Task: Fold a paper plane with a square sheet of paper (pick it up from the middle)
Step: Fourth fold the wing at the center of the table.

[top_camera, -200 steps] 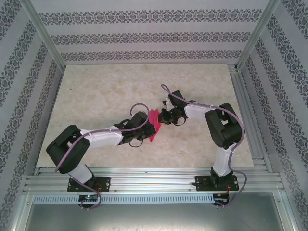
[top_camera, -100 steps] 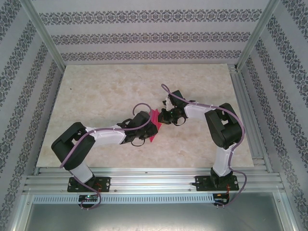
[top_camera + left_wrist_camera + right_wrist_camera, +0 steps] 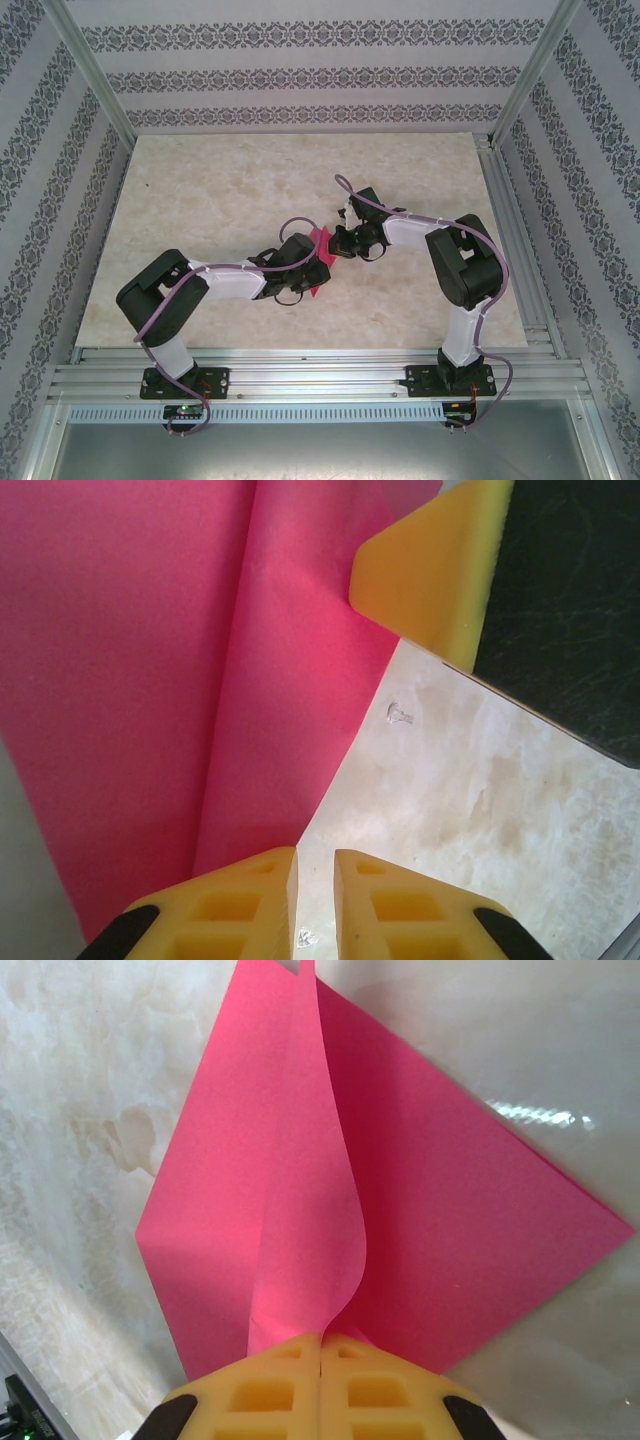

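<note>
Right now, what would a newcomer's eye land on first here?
The magenta-red square sheet of paper stands out, bright against the pale marbled table, mid-table where both arms meet. In the right wrist view the right hand is shut on a raised ridge of the sheet. The left hand sits at the sheet's edge, its fingers a narrow gap apart.
</note>
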